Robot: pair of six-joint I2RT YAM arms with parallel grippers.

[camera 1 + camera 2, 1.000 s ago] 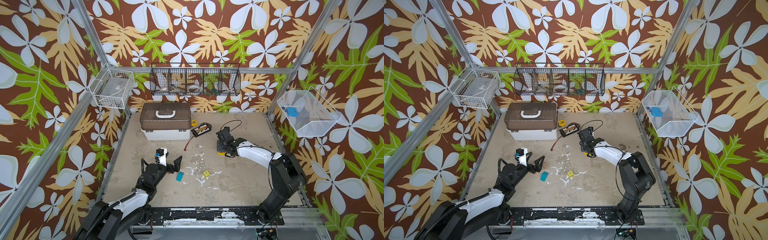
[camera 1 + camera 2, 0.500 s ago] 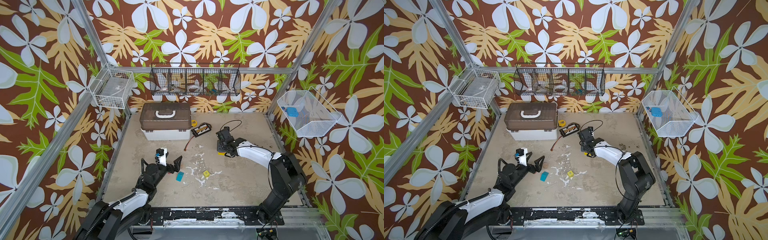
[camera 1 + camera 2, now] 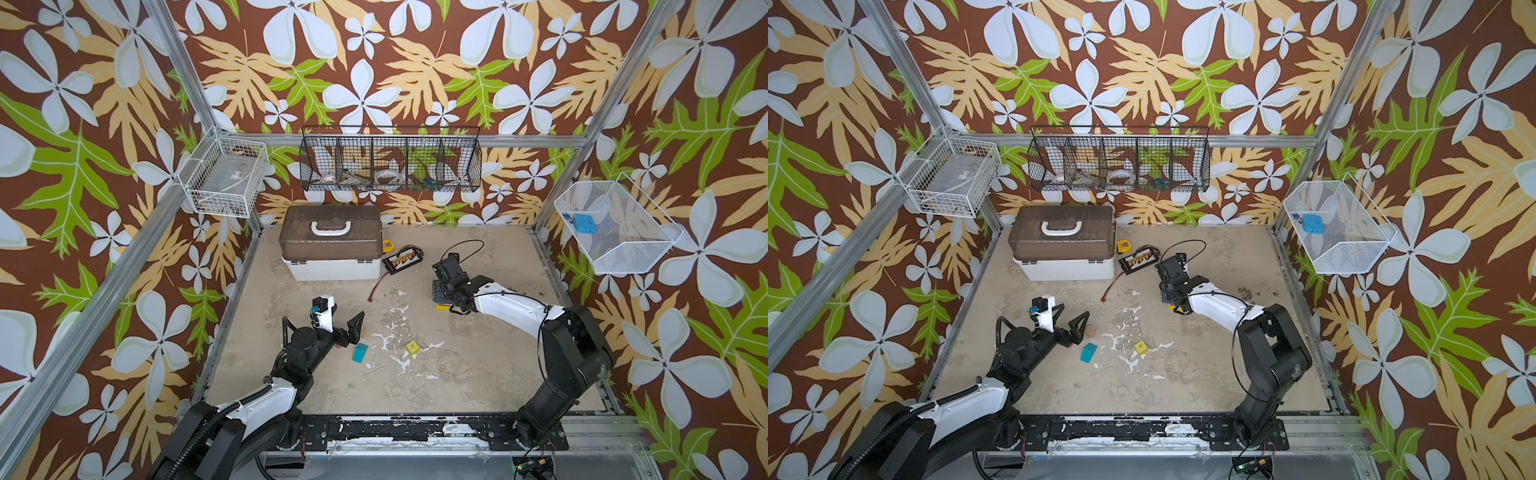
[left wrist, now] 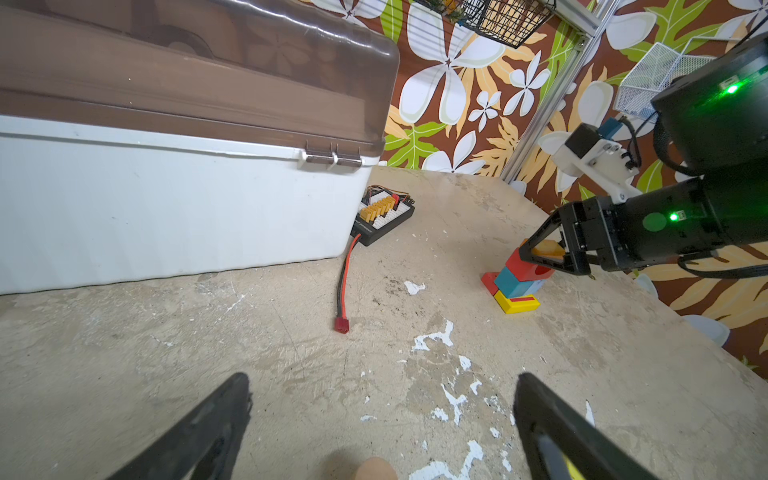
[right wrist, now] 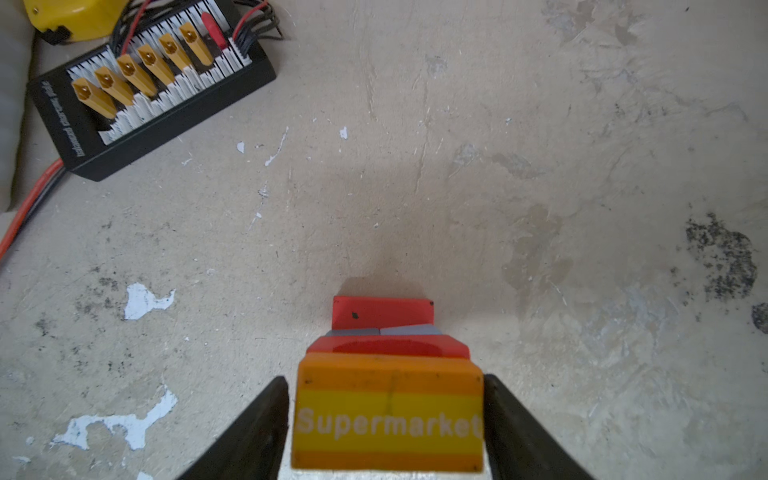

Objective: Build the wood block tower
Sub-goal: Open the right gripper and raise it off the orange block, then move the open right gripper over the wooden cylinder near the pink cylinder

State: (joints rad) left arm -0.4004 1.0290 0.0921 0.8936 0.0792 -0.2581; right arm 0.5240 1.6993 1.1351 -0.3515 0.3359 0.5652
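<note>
Stretched low from the right, with the right gripper (image 5: 386, 382) set at both sides of the orange block (image 5: 388, 419) atop the tower (image 4: 517, 276), right of middle; pressing or just beside, impossible to tell. Bent low on the left, with the left gripper (image 3: 1074, 311) spread wide near a tan cylinder (image 3: 1091, 331), a teal block (image 3: 360, 353) and a yellow cube (image 3: 411, 347). Behind, a closed white case (image 3: 332, 268); hung around, a black wire basket (image 3: 457, 166) of oddments (image 3: 386, 176), a white wire basket (image 3: 216, 203) with a pale box (image 3: 224, 176), a mesh basket (image 3: 623, 253) with a blue thing (image 3: 584, 223).
</note>
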